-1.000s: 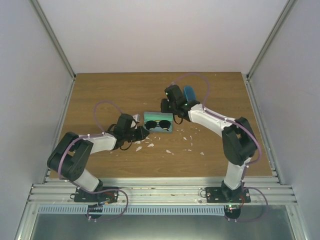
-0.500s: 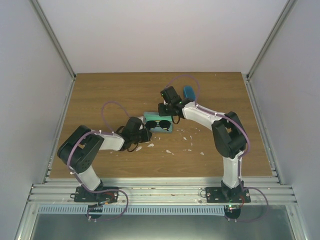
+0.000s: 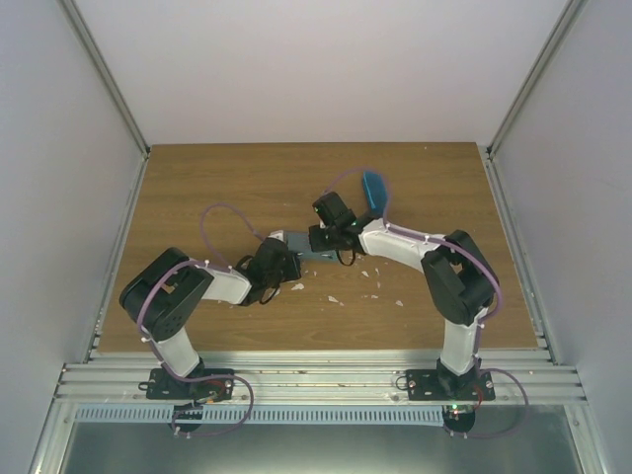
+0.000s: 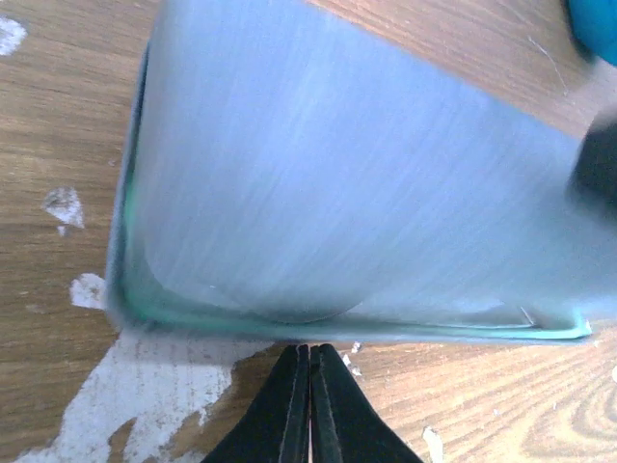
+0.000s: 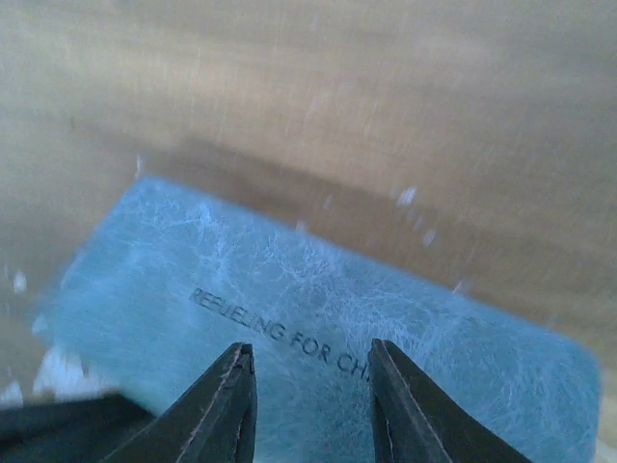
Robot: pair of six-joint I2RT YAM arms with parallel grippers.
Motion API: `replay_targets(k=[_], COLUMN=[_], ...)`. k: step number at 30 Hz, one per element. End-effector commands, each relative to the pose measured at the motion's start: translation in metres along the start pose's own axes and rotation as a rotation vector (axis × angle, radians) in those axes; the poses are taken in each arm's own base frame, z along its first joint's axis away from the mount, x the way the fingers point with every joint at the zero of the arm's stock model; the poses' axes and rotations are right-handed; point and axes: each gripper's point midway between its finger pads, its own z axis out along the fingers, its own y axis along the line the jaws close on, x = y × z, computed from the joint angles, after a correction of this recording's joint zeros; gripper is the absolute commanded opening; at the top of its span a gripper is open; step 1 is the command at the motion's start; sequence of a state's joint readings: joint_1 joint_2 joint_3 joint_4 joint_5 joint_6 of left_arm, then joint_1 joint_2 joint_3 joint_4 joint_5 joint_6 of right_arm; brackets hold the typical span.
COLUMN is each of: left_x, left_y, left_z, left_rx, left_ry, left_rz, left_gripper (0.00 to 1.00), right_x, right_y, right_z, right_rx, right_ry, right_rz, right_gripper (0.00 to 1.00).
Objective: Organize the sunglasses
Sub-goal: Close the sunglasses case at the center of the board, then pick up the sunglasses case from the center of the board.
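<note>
The grey-blue rectangular case (image 3: 299, 249) lies almost shut at the table's middle, so the sunglasses are hidden. In the left wrist view the case (image 4: 337, 193) fills the frame, blurred, with a teal rim. My left gripper (image 4: 309, 349) is shut, its tips together just off the case's near edge, holding nothing. From above, the left gripper (image 3: 284, 261) sits at the case's left end. My right gripper (image 5: 310, 359) is open right over the printed lid (image 5: 318, 309), with nothing between its fingers. Seen from above, the right gripper (image 3: 318, 237) is on top of the case.
A bright blue oval case (image 3: 373, 188) stands behind the right arm, and its edge shows in the left wrist view (image 4: 593, 24). White flecks (image 3: 336, 298) and a worn white patch (image 4: 145, 386) mark the wooden tabletop. Side walls close in the table.
The case stood open with the black sunglasses inside; its lid is now almost down over them. My right arm moved down onto the case. My left gripper closed and slid up to the case.
</note>
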State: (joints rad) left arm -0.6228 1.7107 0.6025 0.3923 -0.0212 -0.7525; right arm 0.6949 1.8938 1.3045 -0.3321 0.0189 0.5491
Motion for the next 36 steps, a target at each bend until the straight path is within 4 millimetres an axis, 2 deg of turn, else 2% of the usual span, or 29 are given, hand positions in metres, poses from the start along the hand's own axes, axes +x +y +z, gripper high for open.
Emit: replay_targets(k=[1,4,10,13,16,18,21,24,26,31,36], left_x=[0.007,0.004,-0.001,-0.008,-0.016,-0.022,-0.033,-0.043,-0.049,-0.061,-0.071], left_y=[0.025,0.022,0.018,0.015,0.015,0.015,0.015,0.011,0.007,0.004,0.001], left_z=[-0.002,-0.012,-0.035,-0.045,-0.056,-0.064,-0.074,-0.084,-0.09,-0.1,-0.108], left_rx=[-0.083,-0.073,-0.055,-0.045,-0.032,-0.02,0.006,0.046,0.076,0.104,0.116], left_ry=[-0.05,-0.071,-0.086,-0.091,-0.093,-0.099,-0.111,-0.118,-0.12,-0.127,-0.141], left_rz=[-0.013,-0.018,-0.024,-0.017,-0.022,-0.031,-0.045,-0.054,-0.059,-0.057,-0.052], left_gripper=[0.05,0.05,0.06,0.08,0.13,0.2,0.34,0.42,0.46,0.5,0.53], right_x=[0.058,0.053,0.017,0.01,0.01,0.01,0.015,0.014,0.014,0.037,0.067], right_y=[0.01,0.009,0.006,0.0,-0.006,-0.009,-0.007,-0.003,0.005,0.02,0.014], right_z=[0.005,-0.002,-0.019,-0.012,-0.001,0.004,0.015,0.018,0.017,0.015,0.015], right_rx=[-0.033,-0.021,0.01,0.024,-0.016,-0.044,-0.106,-0.168,-0.216,-0.32,-0.199], right_ry=[0.152,0.131,0.027,0.024,0.043,0.055,0.09,0.118,0.137,0.225,0.29], right_rz=[0.02,0.024,-0.051,-0.166,-0.271,-0.333,-0.41,-0.434,-0.44,-0.421,-0.456], right_gripper=[0.34,0.34,0.4,0.56,0.83,0.98,1.0,1.0,1.0,1.0,1.0])
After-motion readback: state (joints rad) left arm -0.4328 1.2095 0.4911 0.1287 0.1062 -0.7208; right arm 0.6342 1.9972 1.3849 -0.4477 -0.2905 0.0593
